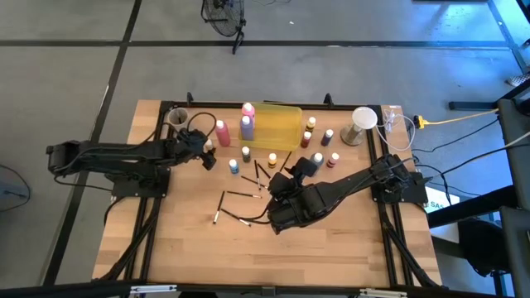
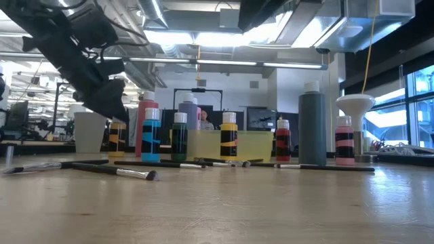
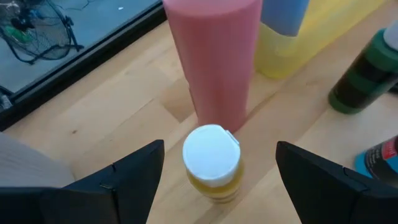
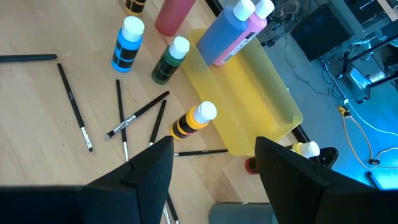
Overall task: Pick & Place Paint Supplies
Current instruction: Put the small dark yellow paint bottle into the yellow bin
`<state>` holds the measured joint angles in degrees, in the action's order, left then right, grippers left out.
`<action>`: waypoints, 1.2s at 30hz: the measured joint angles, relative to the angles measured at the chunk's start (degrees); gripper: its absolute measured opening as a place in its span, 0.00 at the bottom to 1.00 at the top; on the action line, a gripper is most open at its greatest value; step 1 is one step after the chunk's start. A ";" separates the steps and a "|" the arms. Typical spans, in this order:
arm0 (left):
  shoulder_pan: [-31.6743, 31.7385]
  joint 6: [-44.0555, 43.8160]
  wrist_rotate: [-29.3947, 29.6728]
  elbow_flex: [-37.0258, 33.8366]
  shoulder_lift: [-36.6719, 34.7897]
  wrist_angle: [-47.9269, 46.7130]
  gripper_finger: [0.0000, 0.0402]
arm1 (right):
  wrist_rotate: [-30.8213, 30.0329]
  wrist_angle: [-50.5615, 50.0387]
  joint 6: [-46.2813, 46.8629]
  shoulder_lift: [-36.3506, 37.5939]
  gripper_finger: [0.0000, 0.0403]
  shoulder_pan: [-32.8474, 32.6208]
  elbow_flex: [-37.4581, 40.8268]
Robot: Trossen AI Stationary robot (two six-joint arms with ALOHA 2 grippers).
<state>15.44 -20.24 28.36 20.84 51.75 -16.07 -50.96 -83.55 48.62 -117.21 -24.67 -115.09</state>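
The left pincer (image 3: 214, 171) stands with its fingers apart on either side of a small yellow bottle (image 3: 211, 163), which stands on the worktop (image 3: 124, 106) just before the pink bottle (image 3: 214, 56). The right pincer (image 4: 208, 162), fingers apart and empty, hangs over scattered brushes (image 4: 134, 115) near the yellow tray (image 4: 261, 99).

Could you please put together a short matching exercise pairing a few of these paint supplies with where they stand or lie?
Things:
1. small yellow paint bottle
2. tall pink squeeze bottle
3. brushes
4. purple squeeze bottle

Places:
A. lying flat on the wooden table
B. standing in the translucent yellow tray
C. between the left tool's open fingers
D. upright just behind the yellow bottle

Pairs: 1-C, 2-D, 3-A, 4-B
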 joint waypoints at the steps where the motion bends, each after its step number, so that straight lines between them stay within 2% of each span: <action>1: 0.03 -0.02 0.00 0.00 0.12 0.01 0.76 | 0.00 0.00 -0.04 0.00 0.57 0.00 0.00; 27: 0.03 0.04 0.04 0.00 3.45 1.39 0.76 | 2.32 1.51 -1.07 0.00 0.57 -0.02 0.00; 31: 0.03 0.71 0.07 0.00 3.43 1.90 0.72 | 2.32 1.62 -1.09 0.00 0.57 -0.02 0.00; 36: 0.03 0.69 -0.03 0.00 3.43 2.06 0.63 | 2.32 1.61 -1.09 0.00 0.57 -0.02 0.00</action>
<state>15.46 -19.55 28.33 20.84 55.18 -14.01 -48.64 -81.94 47.53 -117.21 -24.69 -115.09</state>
